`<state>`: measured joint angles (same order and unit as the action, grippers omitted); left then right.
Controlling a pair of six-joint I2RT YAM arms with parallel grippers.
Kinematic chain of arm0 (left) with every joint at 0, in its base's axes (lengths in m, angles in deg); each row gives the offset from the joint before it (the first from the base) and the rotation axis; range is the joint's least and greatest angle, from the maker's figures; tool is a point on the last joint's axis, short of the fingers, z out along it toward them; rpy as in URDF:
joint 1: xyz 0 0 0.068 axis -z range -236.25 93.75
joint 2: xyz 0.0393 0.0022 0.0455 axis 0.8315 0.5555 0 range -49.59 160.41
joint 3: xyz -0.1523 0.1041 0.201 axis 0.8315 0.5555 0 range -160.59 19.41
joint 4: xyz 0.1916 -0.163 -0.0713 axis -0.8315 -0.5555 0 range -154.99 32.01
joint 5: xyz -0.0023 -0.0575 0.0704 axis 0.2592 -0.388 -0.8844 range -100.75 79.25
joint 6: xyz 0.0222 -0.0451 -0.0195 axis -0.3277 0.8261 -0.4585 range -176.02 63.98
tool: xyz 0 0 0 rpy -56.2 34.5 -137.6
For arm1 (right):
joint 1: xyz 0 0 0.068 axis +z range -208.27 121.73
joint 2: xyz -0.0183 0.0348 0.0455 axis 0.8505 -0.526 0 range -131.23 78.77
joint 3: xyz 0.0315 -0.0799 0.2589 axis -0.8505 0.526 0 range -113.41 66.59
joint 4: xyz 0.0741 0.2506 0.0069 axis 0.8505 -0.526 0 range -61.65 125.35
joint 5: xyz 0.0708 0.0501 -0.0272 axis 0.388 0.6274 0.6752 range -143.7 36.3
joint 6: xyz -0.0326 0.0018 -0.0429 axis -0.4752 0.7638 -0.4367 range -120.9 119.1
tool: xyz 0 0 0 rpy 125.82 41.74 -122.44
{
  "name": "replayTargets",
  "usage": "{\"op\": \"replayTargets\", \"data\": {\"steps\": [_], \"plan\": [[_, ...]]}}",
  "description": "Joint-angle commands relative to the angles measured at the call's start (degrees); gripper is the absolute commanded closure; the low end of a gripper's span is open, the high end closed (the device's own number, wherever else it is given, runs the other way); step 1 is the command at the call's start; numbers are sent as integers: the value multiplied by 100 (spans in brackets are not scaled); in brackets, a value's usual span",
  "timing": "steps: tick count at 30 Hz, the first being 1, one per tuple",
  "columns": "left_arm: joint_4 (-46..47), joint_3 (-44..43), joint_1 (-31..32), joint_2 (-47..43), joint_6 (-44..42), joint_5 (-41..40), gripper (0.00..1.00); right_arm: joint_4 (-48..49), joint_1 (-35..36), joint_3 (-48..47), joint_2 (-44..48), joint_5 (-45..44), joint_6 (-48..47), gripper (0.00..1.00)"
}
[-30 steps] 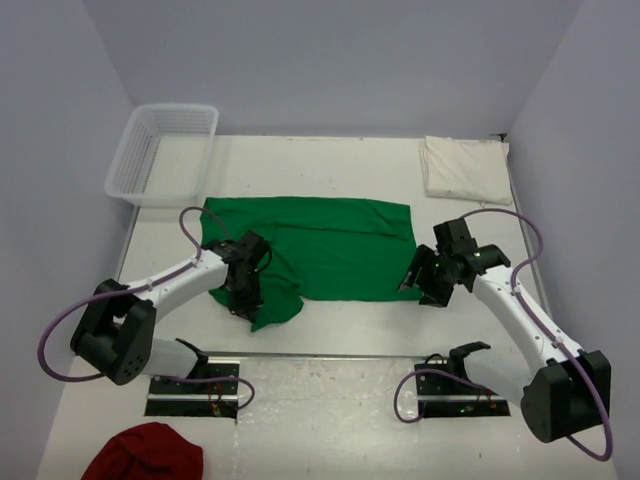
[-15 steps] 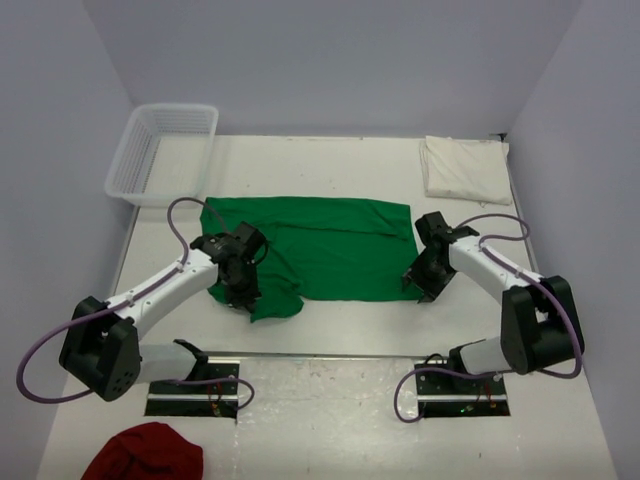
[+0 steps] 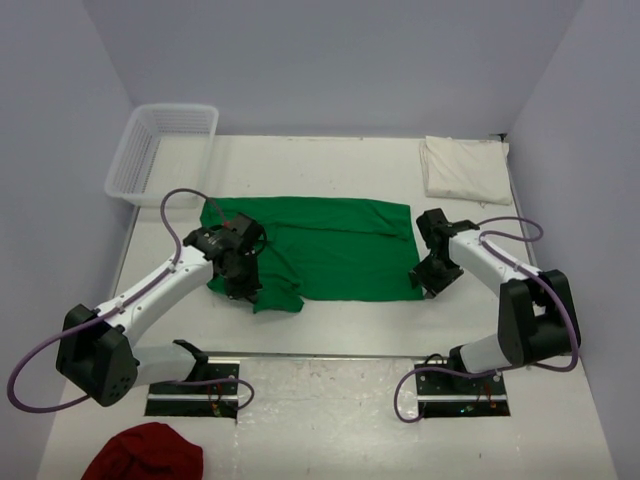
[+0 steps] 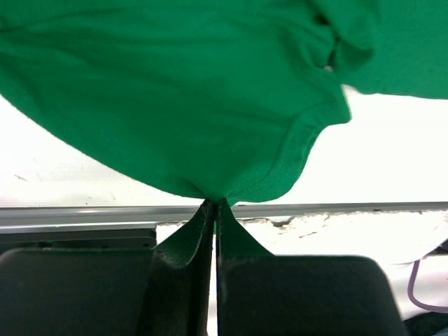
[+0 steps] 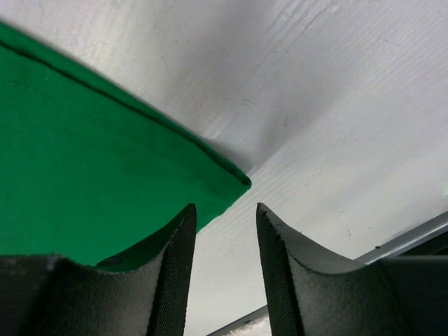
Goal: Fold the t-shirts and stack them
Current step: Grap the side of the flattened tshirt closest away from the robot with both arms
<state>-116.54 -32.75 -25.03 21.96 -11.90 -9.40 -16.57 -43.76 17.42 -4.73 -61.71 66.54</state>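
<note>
**Two tools at the green shirt's near edge: one pinching, one not yet gripping.**

Nearest, left of the green shirt [image 3: 330, 245], lies a red cloth [image 3: 145, 455]. The left tool [image 4: 213, 206] is clamped together on the shirt's near-left hem. The right tool [image 5: 224, 210] stands with jaws apart at the near-right corner, holding nothing. The shirt lies spread mid-table, with a cream shirt [image 3: 462, 168] beyond its far-right corner and a basket [image 3: 165, 107] beyond its far-left. I'd worry that the right jaws catch only the hem's tip, so the corner slips on lifting and skews the fold. The right wrist view shows how little cloth sits between the fingers, and the overhead view hides that. Both the overhead and the left wrist view show the bunched near-left cloth.
</note>
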Motion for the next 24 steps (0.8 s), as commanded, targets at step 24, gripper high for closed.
{"op": "replayTargets", "data": {"steps": [24], "plan": [[-245, -795, -2, -36, -325, 402, 100, -239, 18, -304, -597, -456, 675, 61]]}}
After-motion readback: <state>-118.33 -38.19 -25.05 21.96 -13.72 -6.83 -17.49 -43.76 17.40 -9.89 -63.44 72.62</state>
